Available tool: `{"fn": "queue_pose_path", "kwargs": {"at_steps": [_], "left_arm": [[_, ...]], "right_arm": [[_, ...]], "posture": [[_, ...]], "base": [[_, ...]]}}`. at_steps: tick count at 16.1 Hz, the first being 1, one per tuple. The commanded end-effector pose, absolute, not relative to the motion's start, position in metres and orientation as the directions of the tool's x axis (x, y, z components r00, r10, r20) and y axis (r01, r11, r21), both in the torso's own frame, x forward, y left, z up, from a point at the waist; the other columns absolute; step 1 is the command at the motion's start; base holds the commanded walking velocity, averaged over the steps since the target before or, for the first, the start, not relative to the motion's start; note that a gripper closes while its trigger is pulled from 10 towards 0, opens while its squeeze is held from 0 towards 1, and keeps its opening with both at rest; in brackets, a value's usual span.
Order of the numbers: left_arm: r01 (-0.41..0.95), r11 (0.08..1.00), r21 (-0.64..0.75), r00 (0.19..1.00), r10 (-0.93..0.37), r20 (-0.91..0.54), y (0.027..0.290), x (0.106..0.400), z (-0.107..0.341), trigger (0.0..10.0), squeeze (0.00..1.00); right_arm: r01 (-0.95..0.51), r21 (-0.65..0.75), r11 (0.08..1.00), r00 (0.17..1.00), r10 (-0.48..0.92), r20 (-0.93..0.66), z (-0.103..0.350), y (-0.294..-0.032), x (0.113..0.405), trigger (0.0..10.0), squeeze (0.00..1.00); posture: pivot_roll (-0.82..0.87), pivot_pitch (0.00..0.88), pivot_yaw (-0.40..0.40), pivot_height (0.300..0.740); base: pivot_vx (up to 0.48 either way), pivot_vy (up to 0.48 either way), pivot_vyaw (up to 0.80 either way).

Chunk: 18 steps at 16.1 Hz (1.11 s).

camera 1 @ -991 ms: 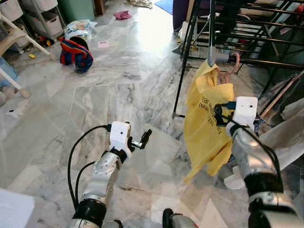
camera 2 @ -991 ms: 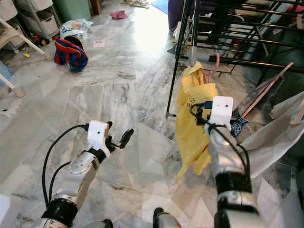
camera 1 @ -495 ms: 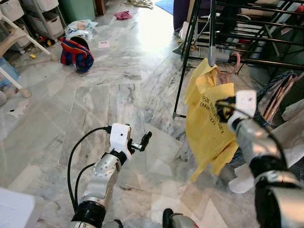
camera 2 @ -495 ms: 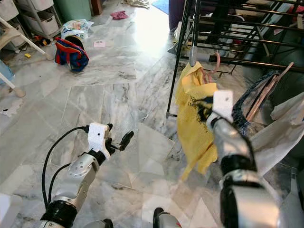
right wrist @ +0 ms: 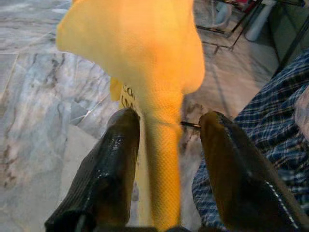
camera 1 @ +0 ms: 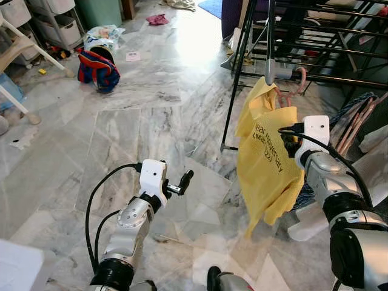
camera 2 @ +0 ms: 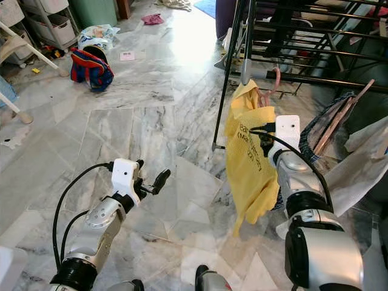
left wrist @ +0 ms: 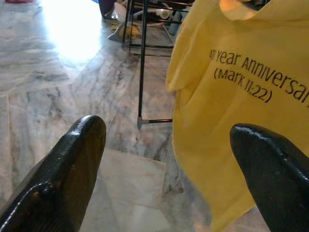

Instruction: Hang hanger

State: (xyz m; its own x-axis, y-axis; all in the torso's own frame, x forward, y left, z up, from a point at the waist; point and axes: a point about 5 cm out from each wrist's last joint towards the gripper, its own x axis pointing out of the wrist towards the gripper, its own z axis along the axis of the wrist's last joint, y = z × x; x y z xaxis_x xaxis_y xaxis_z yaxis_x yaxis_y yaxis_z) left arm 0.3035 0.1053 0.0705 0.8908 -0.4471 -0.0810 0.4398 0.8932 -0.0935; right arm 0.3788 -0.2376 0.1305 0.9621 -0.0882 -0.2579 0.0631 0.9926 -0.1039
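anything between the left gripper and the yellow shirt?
Nothing stands between them: in the left eye view, only marble floor separates the open left gripper from the yellow shirt. The left wrist view looks straight at the shirt past its fingers.

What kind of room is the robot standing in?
Probably a laundry or utility corner of a home. A yellow T-shirt hangs off a black drying rack, a clothes bundle lies on the marble floor, and storage drawers stand behind.

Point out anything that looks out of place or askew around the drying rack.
The yellow shirt on the pink hanger hangs crooked and bunched, its hem trailing to one side. Clothes lie strewn on the marble floor: a red and blue garment and a pink cloth.
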Motion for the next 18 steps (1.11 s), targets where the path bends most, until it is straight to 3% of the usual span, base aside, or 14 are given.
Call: {"fn": "queue_pose_path", "kwargs": {"at_steps": [1,4,12,18], "left_arm": [[0.476,0.871,-0.122,0.873,-0.485,-0.06,0.103,0.3,0.073,10.0,0.0],[0.546,0.823,-0.159,0.83,-0.557,-0.03,0.094,0.297,0.078,10.0,0.0],[0.551,0.819,-0.157,0.825,-0.564,-0.046,0.095,0.296,0.077,10.0,0.0],[0.549,0.822,-0.15,0.827,-0.56,-0.05,0.094,0.298,0.077,10.0,0.0]], "right_arm": [[0.062,-0.106,0.992,0.96,-0.088,-0.266,0.129,-0.237,0.379,0.0,0.0],[0.061,-0.107,0.992,0.957,-0.089,-0.275,0.126,-0.238,0.378,0.0,0.0],[0.072,-0.105,0.992,0.952,-0.1,-0.289,0.118,-0.241,0.374,0.0,0.0],[0.079,-0.093,0.992,0.977,-0.096,-0.192,0.131,-0.236,0.379,0.0,0.0]], "posture": [[0.01,0.208,-0.022,0.74],[0.01,0.204,-0.022,0.74],[0.01,0.196,-0.018,0.74],[0.01,0.177,-0.017,0.74]], "base": [[0.0,0.0,0.0],[0.0,0.0,0.0],[0.0,0.0,0.0],[0.0,0.0,0.0]]}}
